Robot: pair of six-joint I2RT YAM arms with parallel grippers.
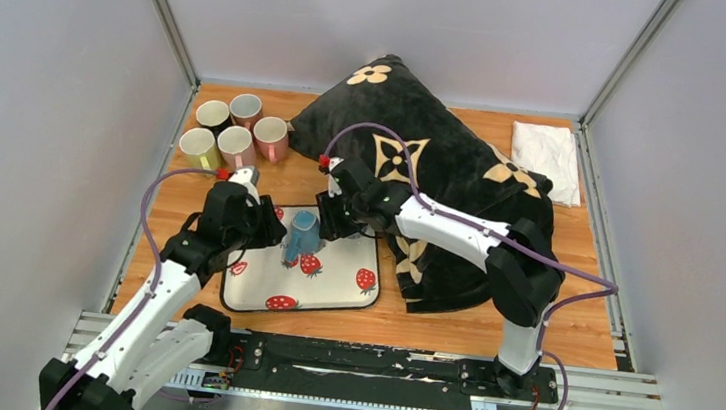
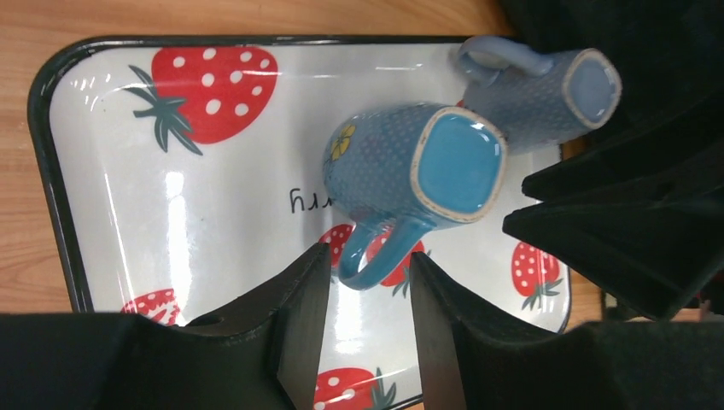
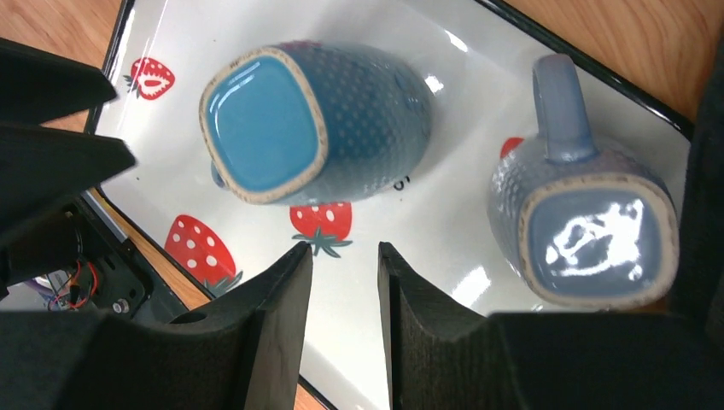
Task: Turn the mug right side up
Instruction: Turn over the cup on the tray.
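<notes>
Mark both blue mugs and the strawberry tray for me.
Darker blue mug [image 2: 380, 166]: left wrist view, dotted side wall.
Lighter blue mug [image 2: 522, 98]: left wrist view, side wall.
Tray [image 2: 119, 231]: left wrist view, bare white surface.

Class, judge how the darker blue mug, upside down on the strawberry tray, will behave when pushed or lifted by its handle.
Likely rigid and breakable: the darker blue mug looks like glazed ceramic. A push would probably slide it rather than tip it, since the tray is glossy. Lifted by the handle, it may swing, its weight off to one side.
</notes>
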